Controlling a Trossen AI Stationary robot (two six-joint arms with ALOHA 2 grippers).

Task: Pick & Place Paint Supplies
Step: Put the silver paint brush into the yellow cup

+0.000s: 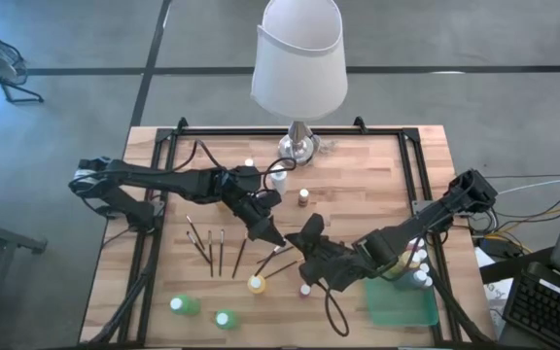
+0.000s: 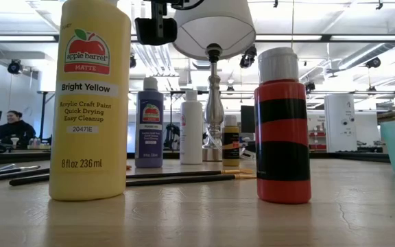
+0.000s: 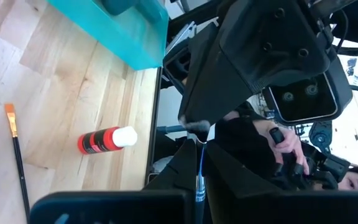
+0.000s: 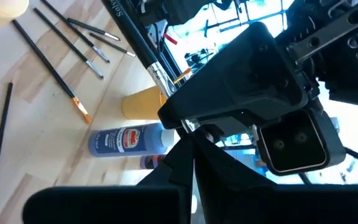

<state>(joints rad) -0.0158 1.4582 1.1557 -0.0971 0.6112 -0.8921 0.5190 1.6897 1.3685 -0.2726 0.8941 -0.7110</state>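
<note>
- Handover of a paintbrush (image 1: 278, 253) looks like the step in hand: near the middle of the bench (image 1: 377, 185), both arms meet over one thin brush.
- Left gripper (image 1: 272, 235) reaches in from nine o'clock, its fingers closed on the brush; its wrist view shows the thin shaft (image 3: 199, 177) running between them.
- Right gripper (image 1: 304, 255) comes from three o'clock with fingers clamped shut on the same brush; its wrist view shows the dark handle and metal ferrule (image 4: 157, 74) passing out from its tips. The two grippers sit just beside each other.
- Judging by this, the double hold is there so the brush never goes unsupported while it changes arms.
- Green tray (image 1: 402, 303) lies at about four o'clock on the bench, on the right arm's side. A few white-capped bottles (image 1: 418, 261) stand by the tray's far edge.
- Other brushes (image 1: 210, 248) lie loose at about eight o'clock, near the left arm.
- Yellow bottle (image 1: 257, 284) stands at six o'clock, two green bottles (image 1: 185, 305) at seven, and a red bottle (image 2: 282, 130) just beside the right gripper.
- Lamp (image 1: 299, 68) stands at twelve o'clock with a few small bottles beside its base, apart from the work.
- Next, one arm would have to let go, presumably the right.
</note>
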